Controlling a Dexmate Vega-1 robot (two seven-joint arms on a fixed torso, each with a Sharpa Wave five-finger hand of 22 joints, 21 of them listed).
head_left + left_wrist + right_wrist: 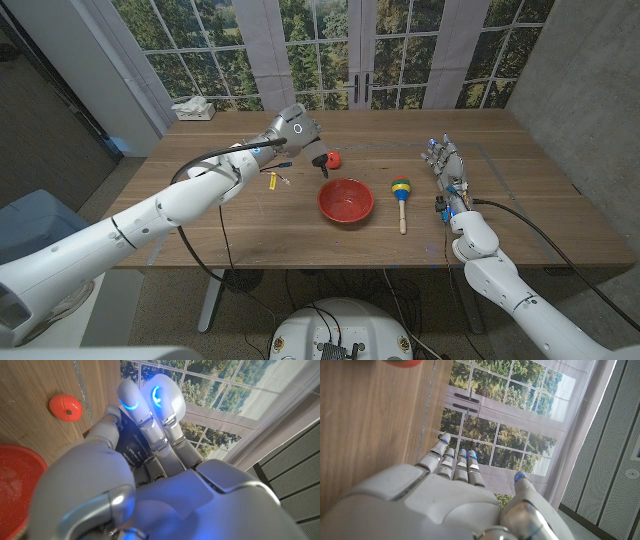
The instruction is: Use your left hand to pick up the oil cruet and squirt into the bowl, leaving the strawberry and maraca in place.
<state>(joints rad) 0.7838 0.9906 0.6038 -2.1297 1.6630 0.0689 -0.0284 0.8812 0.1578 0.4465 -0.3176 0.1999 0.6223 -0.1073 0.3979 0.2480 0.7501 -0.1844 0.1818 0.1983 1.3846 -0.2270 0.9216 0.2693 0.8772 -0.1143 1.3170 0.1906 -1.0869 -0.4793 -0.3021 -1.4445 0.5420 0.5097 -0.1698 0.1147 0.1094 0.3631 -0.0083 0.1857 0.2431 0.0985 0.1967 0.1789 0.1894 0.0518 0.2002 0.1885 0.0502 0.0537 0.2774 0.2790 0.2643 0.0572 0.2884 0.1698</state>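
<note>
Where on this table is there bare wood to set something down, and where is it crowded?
Bare: the near strip in front of the bowl, and the far-right corner beyond the right robot hand. Crowded: the middle, where left robot hand, strawberry, bowl and maraca cluster.

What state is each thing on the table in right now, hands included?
Bowl: upright, looks empty.
Strawberry: on the table, just beyond the bowl.
Maraca: lying on the table, right of the bowl.
Left hand: raised, fingers curled; whether it holds anything, cannot tell.
Right hand: open, fingers straight, holding nothing.
</note>
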